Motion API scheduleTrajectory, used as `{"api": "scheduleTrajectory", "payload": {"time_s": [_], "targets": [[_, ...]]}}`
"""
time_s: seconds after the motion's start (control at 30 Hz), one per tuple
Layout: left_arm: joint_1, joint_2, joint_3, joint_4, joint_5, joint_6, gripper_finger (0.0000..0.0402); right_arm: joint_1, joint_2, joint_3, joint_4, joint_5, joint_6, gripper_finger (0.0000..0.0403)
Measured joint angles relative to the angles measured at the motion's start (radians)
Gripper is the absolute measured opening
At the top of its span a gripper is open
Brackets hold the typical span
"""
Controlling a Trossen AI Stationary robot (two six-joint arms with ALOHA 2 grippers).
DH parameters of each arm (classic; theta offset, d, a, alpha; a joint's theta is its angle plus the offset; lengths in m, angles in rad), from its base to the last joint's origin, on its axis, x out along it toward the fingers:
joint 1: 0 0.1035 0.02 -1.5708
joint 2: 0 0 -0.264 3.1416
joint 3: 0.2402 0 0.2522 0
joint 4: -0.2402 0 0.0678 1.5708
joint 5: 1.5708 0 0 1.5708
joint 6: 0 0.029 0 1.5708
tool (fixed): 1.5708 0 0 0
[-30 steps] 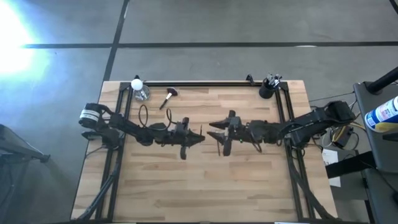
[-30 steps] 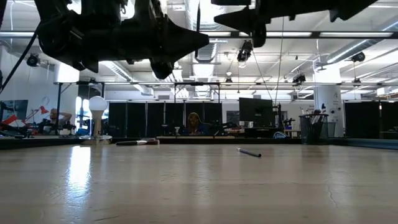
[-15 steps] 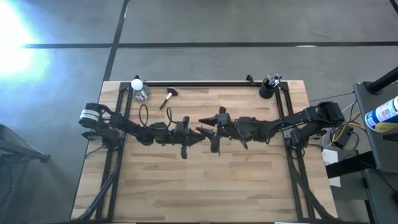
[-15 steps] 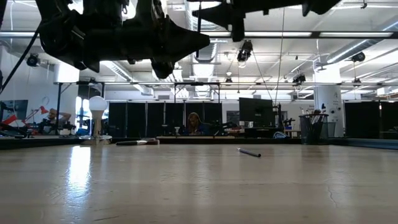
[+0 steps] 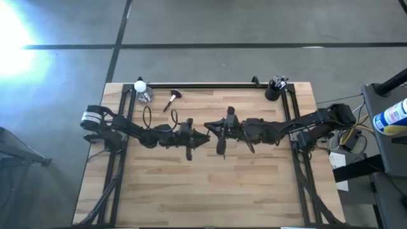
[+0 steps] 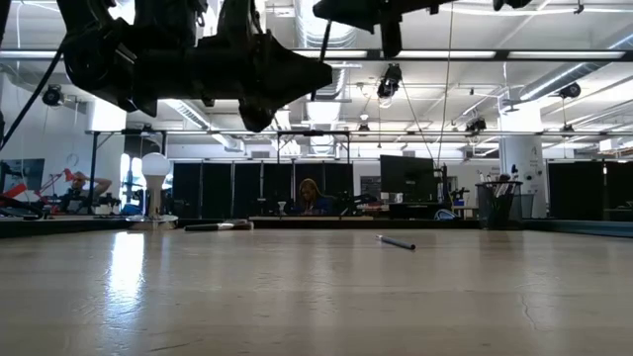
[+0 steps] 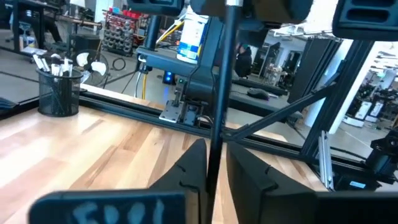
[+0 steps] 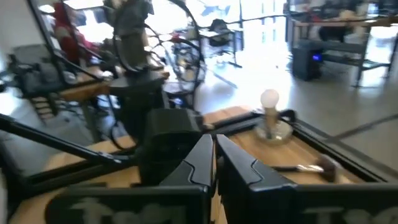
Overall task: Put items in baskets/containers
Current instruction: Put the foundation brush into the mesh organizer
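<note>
My left gripper (image 5: 205, 137) is level over the table's middle and is opening around a thin dark brush (image 7: 217, 93) that stands upright. My right gripper (image 5: 210, 131) faces it a little higher (image 6: 381, 18), its fingers close together (image 8: 214, 155), at the brush's upper end. A second thin brush (image 6: 396, 242) lies flat on the table. The brown-handled fluffy brush (image 5: 172, 100) lies at the far left. The black cup (image 5: 273, 93), with several pale-tipped brushes standing in it, stands at the far right corner. My left gripper is opening its two fingers around the thin brush's lower shaft (image 7: 213, 163). The fingers come level from the table's left and lie across the brush. The brush stands upright, clear of the table. My right gripper is at the brush's upper end; I cannot tell whether it touches it.
A light bulb (image 5: 140, 85) stands on a glass holder at the far left corner. A black frame rail (image 5: 203, 85) runs along the far edge, with side rails at both arms. The near half of the table (image 5: 203, 191) is bare wood.
My right gripper has gone toward the table's left edge and a little up, and now stands at my left gripper's fingertips.
</note>
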Motion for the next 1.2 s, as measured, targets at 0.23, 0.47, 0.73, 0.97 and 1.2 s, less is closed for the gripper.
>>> {"api": "scheduleTrajectory", "payload": {"time_s": [0.23,0.47,0.73,0.97,1.2], "targets": [[0.004,-0.001,-0.029,-0.005,-0.008,0.000,0.0069,0.000,-0.141,-0.005,-0.216,0.213,-0.065,0.0008],[0.003,-0.001,-0.071,0.026,-0.007,0.002,0.0071,-0.050,-0.345,-0.006,-0.515,0.537,-0.090,0.0008],[0.003,-0.001,-0.085,0.029,-0.006,0.003,0.0071,-0.332,-0.495,-0.025,-0.804,0.680,0.041,0.0008],[0.003,-0.001,-0.085,0.028,-0.006,0.003,0.0071,-0.684,-0.490,-0.113,-0.745,0.525,0.064,0.0008],[0.003,-0.001,-0.085,0.028,-0.006,0.002,0.0071,-0.882,-0.395,-0.158,-0.642,0.446,0.064,0.0008]]}}
